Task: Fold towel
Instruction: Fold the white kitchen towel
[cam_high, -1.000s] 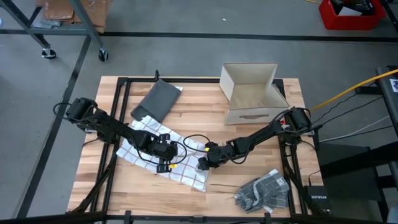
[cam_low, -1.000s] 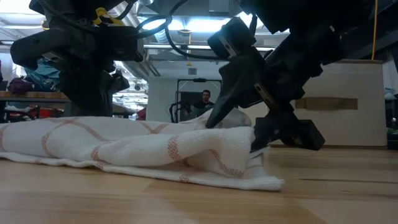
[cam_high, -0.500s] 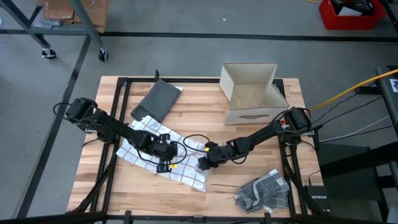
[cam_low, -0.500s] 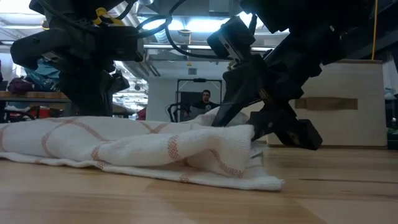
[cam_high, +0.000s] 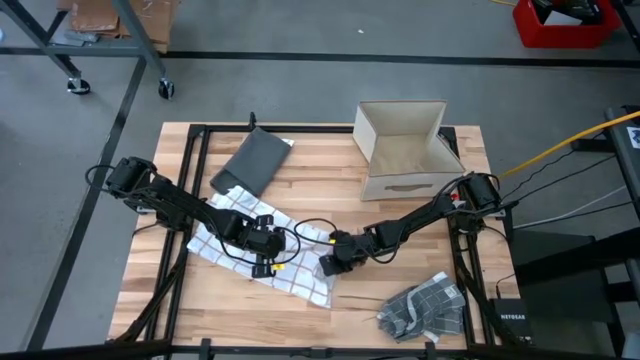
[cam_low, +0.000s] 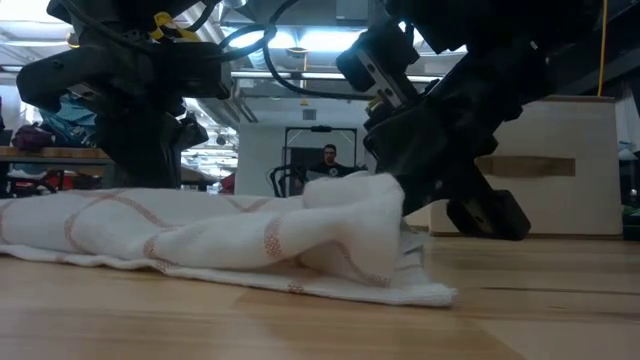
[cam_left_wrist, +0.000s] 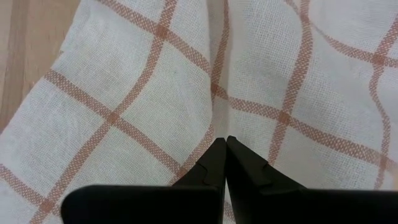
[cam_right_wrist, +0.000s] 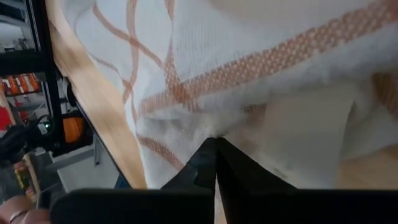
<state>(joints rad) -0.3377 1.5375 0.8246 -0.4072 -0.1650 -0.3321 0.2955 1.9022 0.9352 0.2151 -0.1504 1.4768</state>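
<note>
Closed since a second before: right gripper (cam_high: 327, 266) pinching white, orange-checked cloth towel (cam_high: 236, 244) near tabletop's middle, left gripper (cam_high: 266, 262) shut, pressed on it; thin pinch, so likely slipped free on lifting.

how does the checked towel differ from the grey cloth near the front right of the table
The checked towel is white with orange lines; the grey cloth is grey with pale lines. The towel lies spread mostly flat; the cloth sits crumpled in a heap. Both grippers, left and right, are shut at the towel; nothing touches the cloth. Both are checked fabric on the table.
</note>
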